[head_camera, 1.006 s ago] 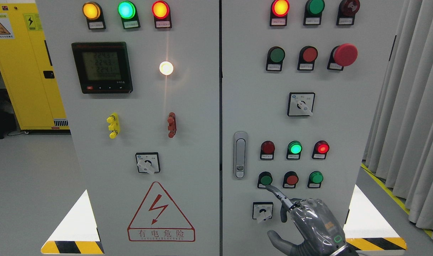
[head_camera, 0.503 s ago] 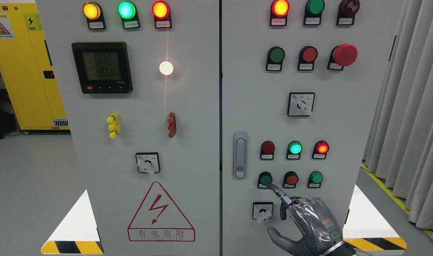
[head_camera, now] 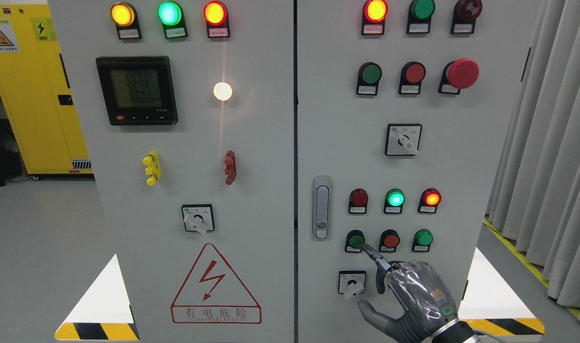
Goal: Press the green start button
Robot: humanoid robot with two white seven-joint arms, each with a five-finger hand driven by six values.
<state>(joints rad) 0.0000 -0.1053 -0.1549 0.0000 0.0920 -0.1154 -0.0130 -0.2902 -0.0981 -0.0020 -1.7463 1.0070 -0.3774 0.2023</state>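
The grey control cabinet (head_camera: pixel 461 157) fills the view. On its right door, in the lowest button row, a dark green push button (head_camera: pixel 354 239) sits at the left, beside a red button (head_camera: pixel 390 240) and a brighter green button (head_camera: pixel 422 237). My right hand (head_camera: pixel 416 297), in a grey glove, comes up from the lower right. Its index finger (head_camera: pixel 373 255) is stretched out and its tip touches the lower right edge of the dark green button. The other fingers are curled and hold nothing. The left hand is out of view.
A rotary selector switch (head_camera: pixel 351 283) sits just left of my hand. A door handle (head_camera: pixel 321 207) stands left of the button row. Three indicator lamps (head_camera: pixel 394 198) are above it. Grey curtains (head_camera: pixel 552 166) hang at the right; a yellow cabinet (head_camera: pixel 27 95) stands at the left.
My right hand has barely moved. The index fingertip has moved from just under the dark green button onto its lower right edge.
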